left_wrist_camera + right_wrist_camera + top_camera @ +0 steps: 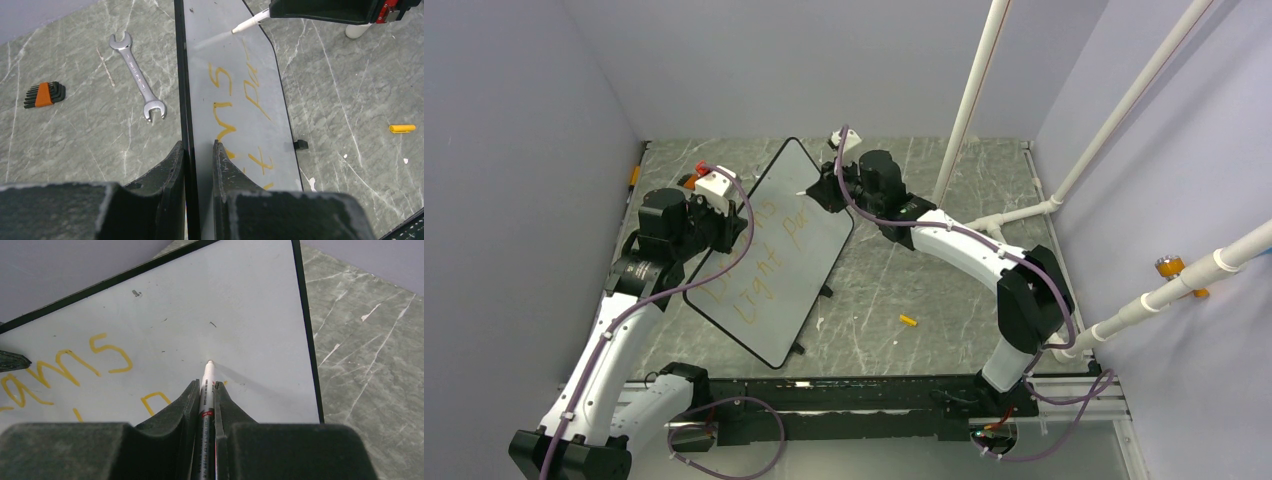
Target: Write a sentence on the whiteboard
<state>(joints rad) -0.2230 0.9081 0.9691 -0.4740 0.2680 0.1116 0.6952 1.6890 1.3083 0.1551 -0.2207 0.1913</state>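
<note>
The only legible writing is the orange-yellow handwritten sentence point(769, 265) on the large, flat whiteboard point(796, 170) with its thin black rim. Its lower line reads "Light pa". Of the upper line only the ending "ams" is clear; the rest is faint or covered by the black-and-white left arm point(674, 235). The thin white marker point(206, 390) over the whiteboard carries small red and black print, too fine to read.

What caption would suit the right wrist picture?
Right jaws grip a marker, its tip poised over the whiteboard beside orange lettering.
</note>
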